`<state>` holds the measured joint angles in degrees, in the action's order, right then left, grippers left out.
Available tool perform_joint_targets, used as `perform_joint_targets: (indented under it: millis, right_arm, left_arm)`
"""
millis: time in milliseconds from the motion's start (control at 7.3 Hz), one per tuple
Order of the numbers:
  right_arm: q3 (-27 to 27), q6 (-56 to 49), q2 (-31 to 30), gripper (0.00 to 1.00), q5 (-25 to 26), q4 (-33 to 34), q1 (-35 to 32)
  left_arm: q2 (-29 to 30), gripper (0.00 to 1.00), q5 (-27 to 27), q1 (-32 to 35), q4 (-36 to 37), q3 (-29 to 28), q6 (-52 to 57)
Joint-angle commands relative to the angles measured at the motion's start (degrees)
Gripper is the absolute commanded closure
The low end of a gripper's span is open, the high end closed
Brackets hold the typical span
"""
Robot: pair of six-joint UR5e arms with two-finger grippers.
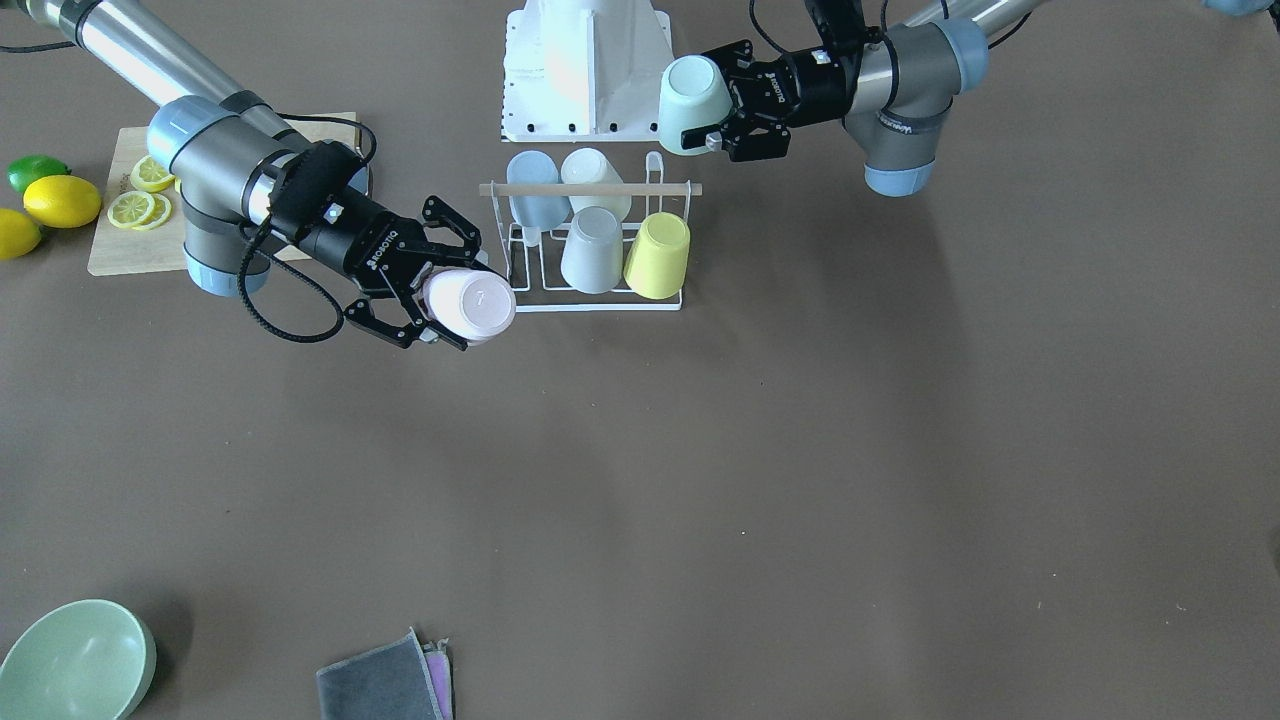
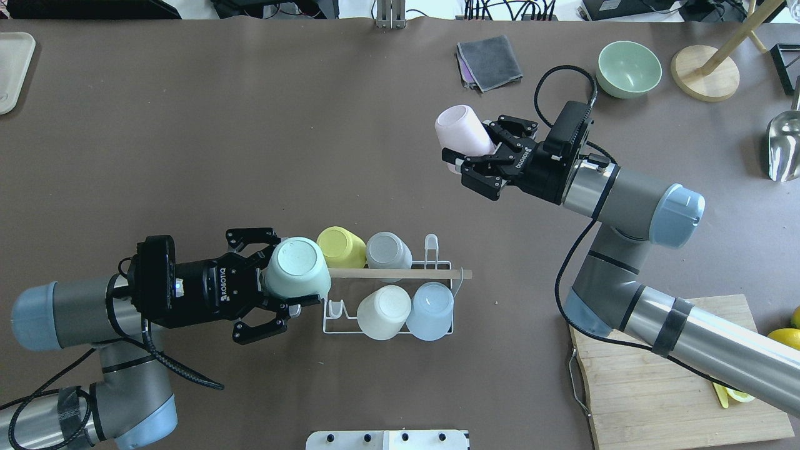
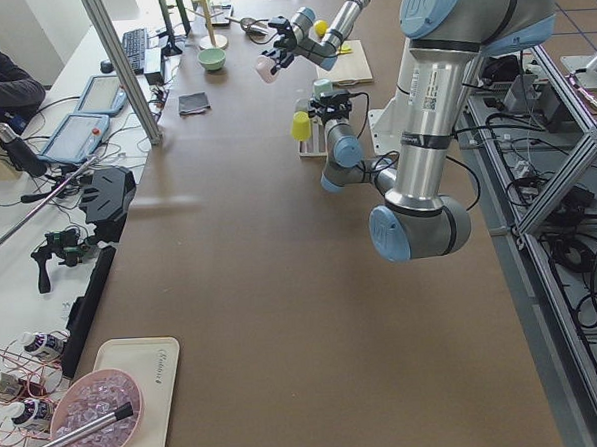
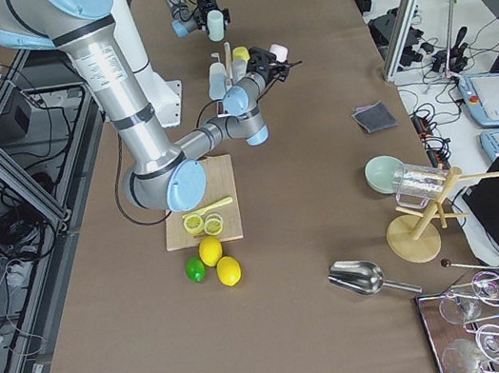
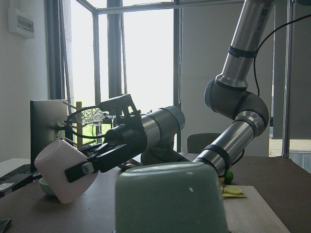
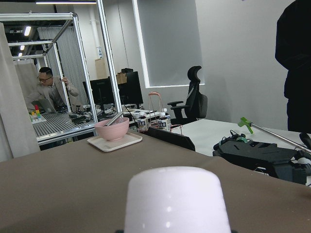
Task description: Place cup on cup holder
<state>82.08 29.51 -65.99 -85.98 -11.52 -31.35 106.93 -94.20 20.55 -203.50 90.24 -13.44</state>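
light: bright, even | shadows: soft | left wrist view: backlit, window [image 5: 146, 63] glare | focus: sharp

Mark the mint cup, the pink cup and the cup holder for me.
mint cup [image 2: 297, 265], overhead view, on its flat base.
pink cup [image 2: 465, 134], overhead view, on its side wall.
cup holder [image 2: 400, 274], overhead view, on its wooden rod.

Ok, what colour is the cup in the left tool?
Pale mint green; that cup shows best in the overhead view.
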Motion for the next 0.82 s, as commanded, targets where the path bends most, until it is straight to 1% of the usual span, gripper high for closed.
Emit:
perform_joint_targets:
  millis: [0, 137, 411, 548, 685]
  right_arm:
    - [5.26, -5.84, -2.98, 0.42, 3.44, 0.26, 5.22]
    - [5.46, -9.87, -3.35, 0.42, 8.58, -0.34, 8.72]
    - [5.55, -10.87, -3.44, 0.42, 9.6, -0.52, 9.2]
    - [5.81, -12.53, -3.44, 0.42, 11.08, -0.61, 9.02]
    - [5.81, -14.02, -3.44, 0.42, 14.49, -1.31, 10.33]
  left_arm:
    - [1.96, 1.0, 0.69, -0.51, -1.28, -3.48, 0.17]
    - [2.14, 1.0, 0.86, -0.77, -1.2, -3.93, 0.17]
    - [2.32, 1.0, 0.69, -0.77, -1.02, -3.93, 2.09]
    - [2.32, 1.0, 0.6, -0.77, -0.93, -3.84, 2.28]
    - [2.32, 1.0, 0.25, -1.04, -0.93, -3.84, 2.28]
